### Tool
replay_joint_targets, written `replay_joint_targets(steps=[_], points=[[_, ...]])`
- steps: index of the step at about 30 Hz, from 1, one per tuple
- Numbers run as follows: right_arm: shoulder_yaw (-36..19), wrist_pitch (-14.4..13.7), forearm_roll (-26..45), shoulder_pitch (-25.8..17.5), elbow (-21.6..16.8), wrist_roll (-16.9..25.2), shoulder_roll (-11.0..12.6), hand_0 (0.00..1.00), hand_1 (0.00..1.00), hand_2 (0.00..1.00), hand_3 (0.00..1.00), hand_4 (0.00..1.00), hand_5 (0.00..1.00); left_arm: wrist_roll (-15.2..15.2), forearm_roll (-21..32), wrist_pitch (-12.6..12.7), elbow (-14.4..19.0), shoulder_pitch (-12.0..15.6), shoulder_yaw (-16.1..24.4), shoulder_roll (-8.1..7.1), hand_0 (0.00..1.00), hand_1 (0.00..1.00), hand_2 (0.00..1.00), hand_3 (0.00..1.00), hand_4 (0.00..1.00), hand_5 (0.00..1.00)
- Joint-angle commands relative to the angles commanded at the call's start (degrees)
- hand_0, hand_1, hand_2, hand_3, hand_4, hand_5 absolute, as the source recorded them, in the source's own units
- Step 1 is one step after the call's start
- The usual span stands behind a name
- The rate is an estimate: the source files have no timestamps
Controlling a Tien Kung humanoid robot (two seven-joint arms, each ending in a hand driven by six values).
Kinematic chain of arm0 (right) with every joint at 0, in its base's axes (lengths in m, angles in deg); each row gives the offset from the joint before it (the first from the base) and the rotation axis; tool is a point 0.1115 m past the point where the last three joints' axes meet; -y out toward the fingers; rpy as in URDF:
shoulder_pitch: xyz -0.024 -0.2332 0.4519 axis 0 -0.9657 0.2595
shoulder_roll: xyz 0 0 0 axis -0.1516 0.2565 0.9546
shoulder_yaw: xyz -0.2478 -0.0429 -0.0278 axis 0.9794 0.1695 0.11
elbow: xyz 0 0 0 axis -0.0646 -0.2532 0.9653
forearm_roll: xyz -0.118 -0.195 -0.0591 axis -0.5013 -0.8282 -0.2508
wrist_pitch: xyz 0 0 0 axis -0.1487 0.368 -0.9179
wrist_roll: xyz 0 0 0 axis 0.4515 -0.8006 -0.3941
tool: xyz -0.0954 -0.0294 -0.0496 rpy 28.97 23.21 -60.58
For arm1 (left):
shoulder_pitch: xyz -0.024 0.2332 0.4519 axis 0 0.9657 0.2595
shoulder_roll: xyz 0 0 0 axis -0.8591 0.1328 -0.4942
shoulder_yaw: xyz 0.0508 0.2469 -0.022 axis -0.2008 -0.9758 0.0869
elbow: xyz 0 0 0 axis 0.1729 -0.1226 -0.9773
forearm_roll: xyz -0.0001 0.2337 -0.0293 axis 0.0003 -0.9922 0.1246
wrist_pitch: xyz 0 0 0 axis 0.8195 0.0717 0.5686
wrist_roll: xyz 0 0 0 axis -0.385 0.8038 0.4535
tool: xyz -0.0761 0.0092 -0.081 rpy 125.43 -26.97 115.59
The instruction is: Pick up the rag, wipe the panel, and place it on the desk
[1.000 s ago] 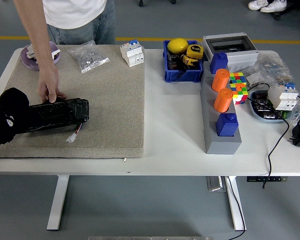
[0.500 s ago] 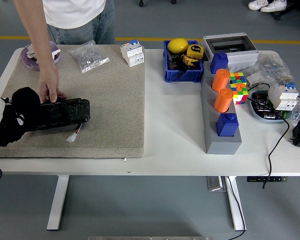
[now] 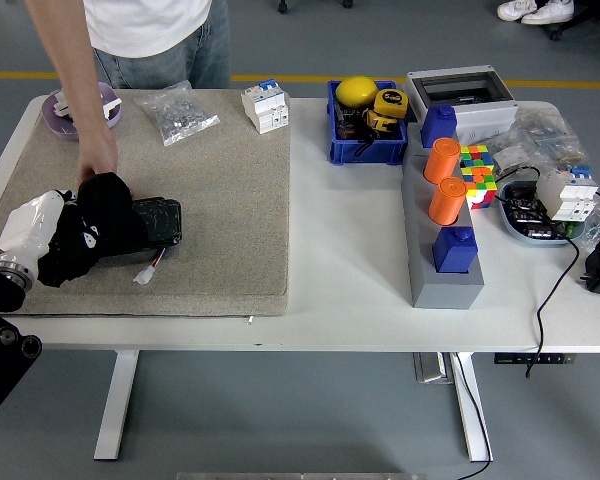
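My left hand (image 3: 65,240) comes in low at the left, its fingers buried in the crumpled black cloth rag (image 3: 98,222), so I judge them closed on it. The rag lies on the left end of the flat black panel (image 3: 152,222), on the beige felt mat (image 3: 220,200) covering the left part of the table. It looks soft and light; bunching it anywhere should hold. A person's hand (image 3: 97,160) sits half hidden behind it.

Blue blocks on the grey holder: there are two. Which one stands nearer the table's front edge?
The blue block at the near end of the grey holder, just in front of the two orange cylinders; the other blue block stands behind them, by the grey box.
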Motion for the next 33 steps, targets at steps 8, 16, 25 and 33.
replay_joint_targets(steps=[8,16,25,33], points=[[0.19,0.07,0.05,0.08,-0.04,-0.06,0.1,0.733,0.555,0.717,0.752,0.998,0.605,0.57,1.05,-0.02,1.14,-2.43,-4.57,1.04,0.181,0.111,0.53,0.442,0.081,0.002],[0.36,0.19,-0.03,0.27,0.0,-0.16,0.1,0.733,0.555,0.717,0.752,0.998,0.605,0.86,2.04,0.07,1.23,-4.36,-8.71,1.98,0.181,0.111,0.531,0.442,0.082,0.002],[0.5,0.23,0.03,0.21,0.04,-0.21,0.21,0.733,0.555,0.717,0.752,0.998,0.605,1.09,2.34,0.21,1.71,-5.05,-10.19,2.12,0.181,0.11,0.531,0.442,0.083,0.002],[0.67,0.22,0.09,0.24,0.02,-0.21,0.15,0.733,0.555,0.716,0.752,0.998,0.604,1.05,2.32,0.54,1.06,-4.63,-9.52,2.08,0.181,0.11,0.532,0.443,0.082,0.002]])
